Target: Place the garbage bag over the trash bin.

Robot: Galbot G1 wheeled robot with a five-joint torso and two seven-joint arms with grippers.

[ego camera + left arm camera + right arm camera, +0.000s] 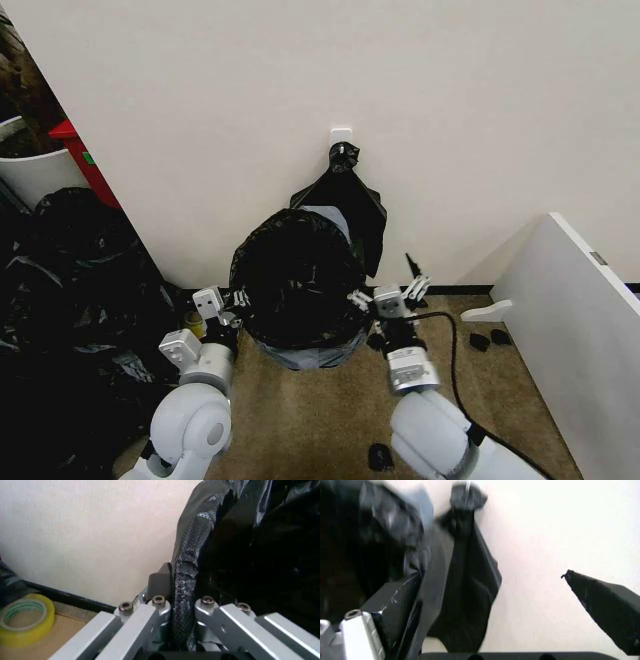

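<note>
Already the garbage bag [296, 275] covers the trash bin [305, 352] almost wholly, its black mouth spread wide between the two grippers and only a pale band of bucket showing under the hem, on the carpet against the wall. Behind it a flat black bundle [350, 205] hangs from a wall hook [341, 134], just beyond both arms. The left gripper [236, 298] sits at the left edge of the opening, and the left wrist view shows its jaws narrowed onto a fold of glossy film [184, 592], so it is holding the bag's edge. The right gripper [362, 300] is at the opposite edge; one finger [395, 600] lies against the film while the other finger [607, 603] stands well apart in free air, so it looks wide and not pinching. Judging from this, the hem has to travel straight down the bin's upright side, away from both wrists, and each arm is equally near its own flank of the rim. A roll of yellow tape [22, 619] lies on the floor just outside the left gripper.
</note>
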